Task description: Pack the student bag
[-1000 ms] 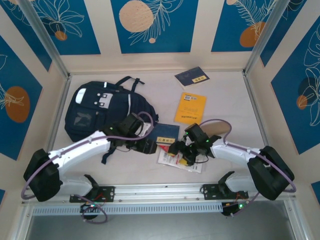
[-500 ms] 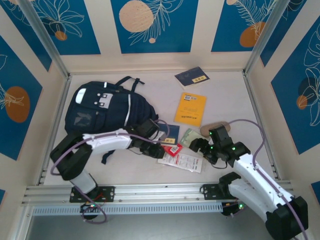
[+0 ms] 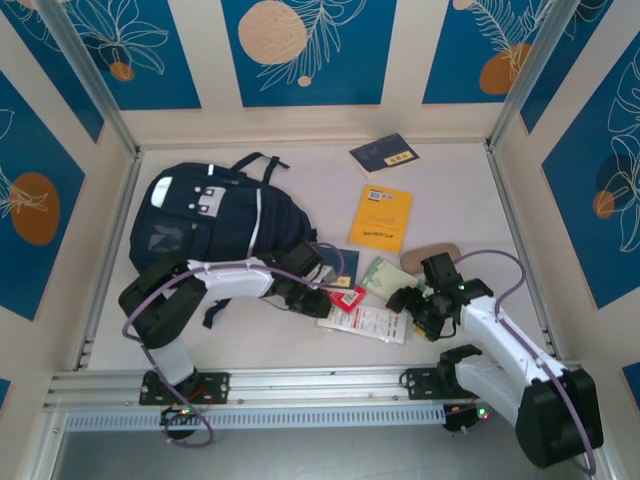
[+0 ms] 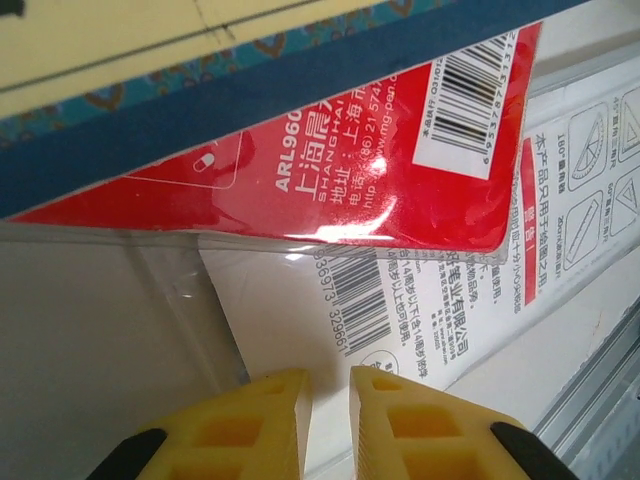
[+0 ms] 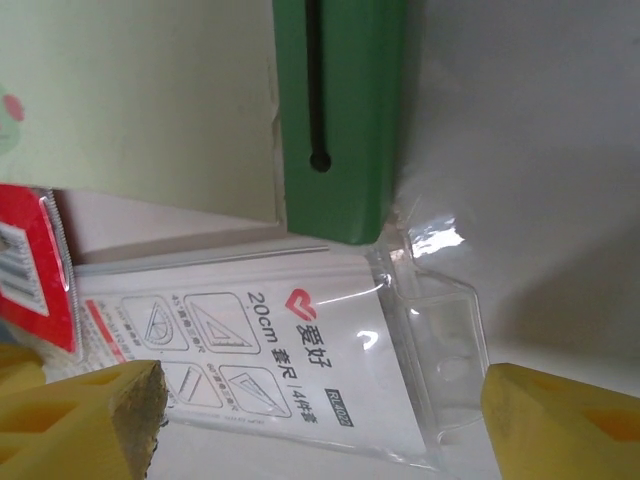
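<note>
Fingertips (image 4: 275,415) of your left gripper (image 4: 330,388) sit almost together, with a thin gap between them, at the edge of a clear ruler-set packet (image 4: 420,300). Whether they pinch the plastic cannot be told. A red card pack (image 4: 330,140) lies across that packet just beyond. Your right gripper (image 5: 320,390) hangs wide open over the packet's hanger end, near a green case (image 5: 345,110). Farther out on the table (image 3: 450,190) lie a yellow book (image 3: 382,217) and a dark blue notebook (image 3: 384,153). The student bag (image 3: 205,225) lies flat at the far left, and whether it is unzipped cannot be told. The step in hand looks like lifting the flat packet. Make sure you grip the packet alone, and raise it slowly so the red pack slides off rather than dragging. Hold the right hand clear, and confirm the bag is open before carrying anything across.
</note>
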